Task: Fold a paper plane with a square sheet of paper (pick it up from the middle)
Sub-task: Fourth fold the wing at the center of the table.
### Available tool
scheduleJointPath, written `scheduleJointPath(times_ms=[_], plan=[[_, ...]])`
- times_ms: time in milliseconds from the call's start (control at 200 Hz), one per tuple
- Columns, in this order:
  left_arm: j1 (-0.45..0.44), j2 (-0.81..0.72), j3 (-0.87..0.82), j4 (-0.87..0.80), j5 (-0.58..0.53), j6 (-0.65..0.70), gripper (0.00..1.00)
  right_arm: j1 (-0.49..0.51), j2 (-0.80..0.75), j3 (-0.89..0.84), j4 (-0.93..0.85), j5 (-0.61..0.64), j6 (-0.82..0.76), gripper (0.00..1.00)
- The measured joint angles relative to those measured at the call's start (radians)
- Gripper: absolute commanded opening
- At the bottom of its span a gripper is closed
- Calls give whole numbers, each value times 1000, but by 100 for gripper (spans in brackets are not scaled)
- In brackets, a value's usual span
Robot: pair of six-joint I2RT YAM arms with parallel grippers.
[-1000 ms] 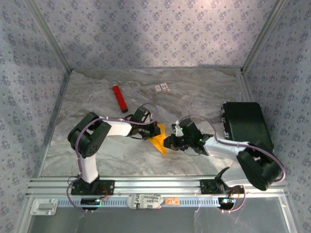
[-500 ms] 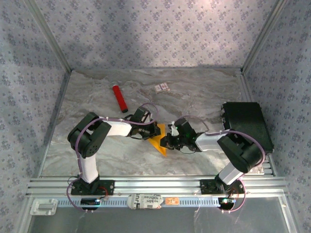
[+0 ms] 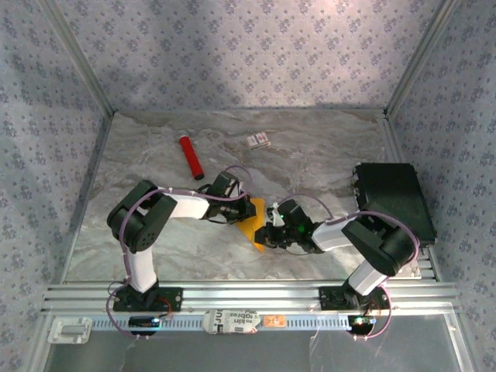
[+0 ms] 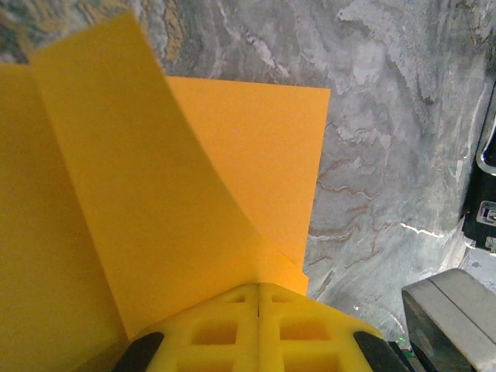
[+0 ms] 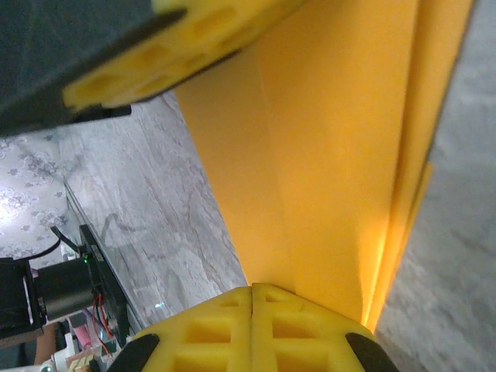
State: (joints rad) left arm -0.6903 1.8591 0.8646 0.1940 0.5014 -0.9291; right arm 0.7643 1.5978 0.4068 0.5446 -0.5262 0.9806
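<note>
Top external view gives me the grey marbled table across most of the picture, with a black rectangular case lying at its right side. My white-and-black left arm and right arm both reach in toward the middle, so that the left tool and the right tool sit just beside each other. Between them is the thin orange-yellow sheet of paper, partly folded and showing as a pointed wedge a little in front of the table's centre. On the left wrist camera I see the left tool with its yellow pads pressed together on the sheet's edge, and the paper rises from them as an upright flap over a flatter layer. On the right wrist camera the right tool is likewise clenched on the paper, whose layers run away from the pads in long creases, with the left tool's yellow pad close above. I cannot tell whether the sheet touches the table. Well apart, toward the far left, lies a red cylindrical tube, and a small white card lies near the far edge.
</note>
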Motion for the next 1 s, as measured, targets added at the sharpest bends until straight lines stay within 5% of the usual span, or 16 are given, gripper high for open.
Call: scheduleJointPath(times_ms=[750,1004], plan=[[0,-18,-33,36,-28,-27,4,47,-174,-90,-166,14,-10,5],[0,-78,-110,84,-117,-72,4,-44,-351,-52,-341,19,-59,6]])
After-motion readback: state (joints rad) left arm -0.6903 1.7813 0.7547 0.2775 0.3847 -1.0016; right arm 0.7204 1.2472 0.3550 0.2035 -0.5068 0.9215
